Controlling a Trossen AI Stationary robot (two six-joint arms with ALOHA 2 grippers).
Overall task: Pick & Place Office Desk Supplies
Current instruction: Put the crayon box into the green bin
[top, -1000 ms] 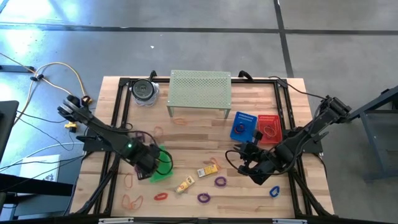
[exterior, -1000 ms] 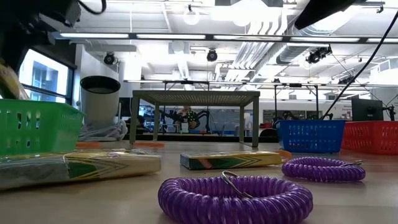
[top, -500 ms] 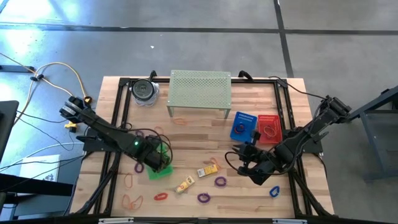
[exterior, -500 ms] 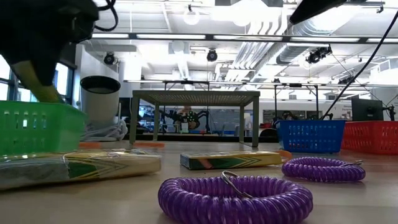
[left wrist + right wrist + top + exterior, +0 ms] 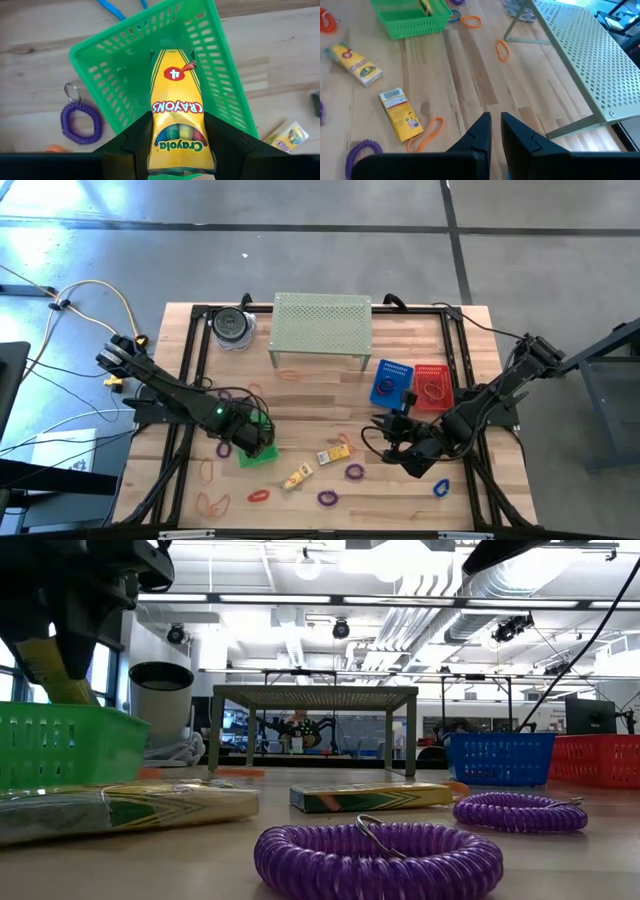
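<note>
A yellow crayon packet (image 5: pixel 176 117) sits clamped between the fingers of the left end effector (image 5: pixel 177 150), its far end inside the green basket (image 5: pixel 102 75) at lower left of the desk (image 5: pixel 310 395) in the high view. Other packets and coiled loops lie just right of the basket. The right end effector (image 5: pixel 495 132), fingers nearly together and empty, hovers at lower right.
</note>
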